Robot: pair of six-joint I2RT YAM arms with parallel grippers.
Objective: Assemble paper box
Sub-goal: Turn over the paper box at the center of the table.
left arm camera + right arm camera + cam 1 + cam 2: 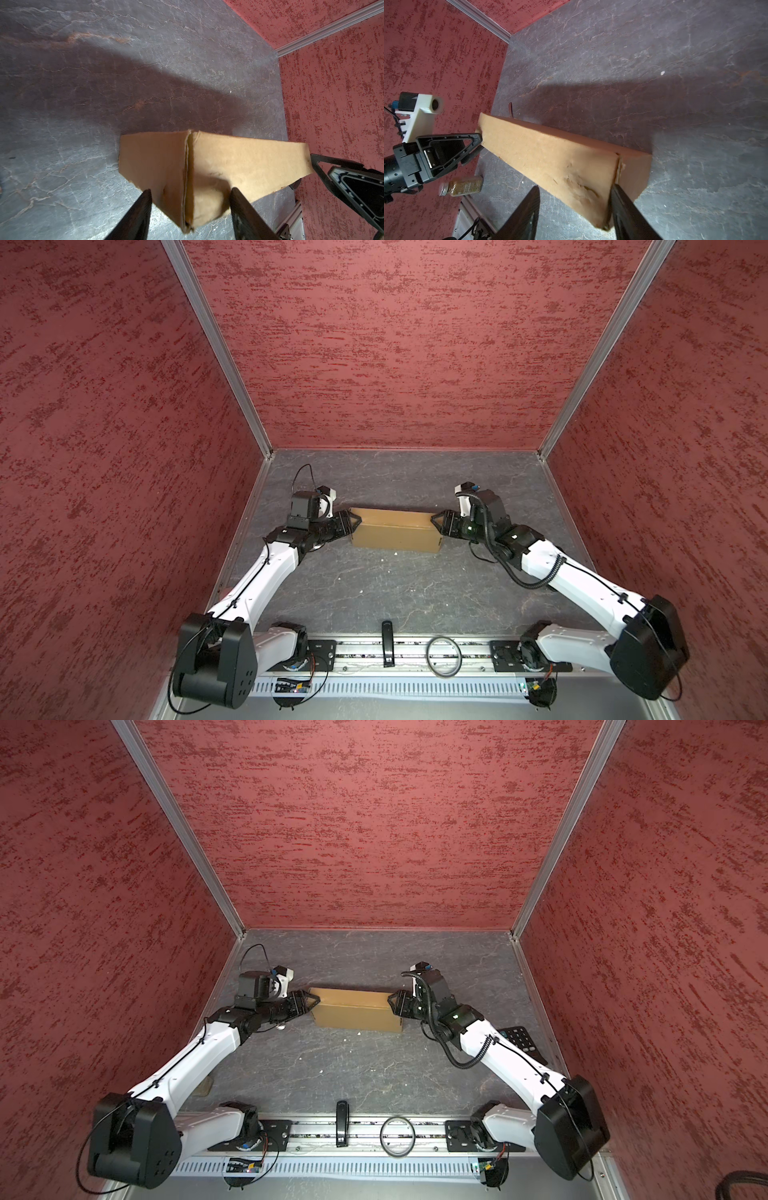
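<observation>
The paper box is a closed tan cardboard box lying long side across the middle of the grey table. My left gripper is at its left end and my right gripper at its right end. In the left wrist view the left gripper stands open, its jaws straddling a corner edge of the box with room on both sides. The right wrist view shows the right gripper open around the other end of the box, with one finger against the corner edge.
Red walls close the table on three sides. A spice jar lies by the left wall beneath the left arm. A black keypad remote lies under the right arm. A black bar and a ring sit on the front rail.
</observation>
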